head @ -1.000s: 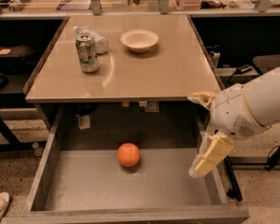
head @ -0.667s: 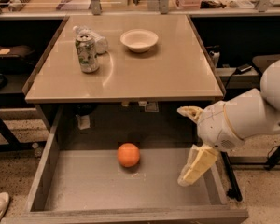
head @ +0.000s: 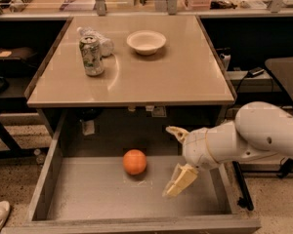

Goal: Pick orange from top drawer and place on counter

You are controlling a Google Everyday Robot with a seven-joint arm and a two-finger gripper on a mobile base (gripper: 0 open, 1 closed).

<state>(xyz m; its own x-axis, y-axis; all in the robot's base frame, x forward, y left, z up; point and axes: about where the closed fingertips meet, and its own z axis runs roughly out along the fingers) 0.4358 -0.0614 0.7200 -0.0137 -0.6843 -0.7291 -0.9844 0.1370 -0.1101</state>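
In the camera view the orange is round, so it shows no long axis and no heading. It sits on the floor of the open top drawer, left of the tool and apart from it. The tool's two fingers are spread, one high and one low, gripping nothing. Since a second ago the tool has moved left from the drawer's right wall toward the orange, which has stayed put. Beyond and above the tool, the bench carries a white bowl and a can.
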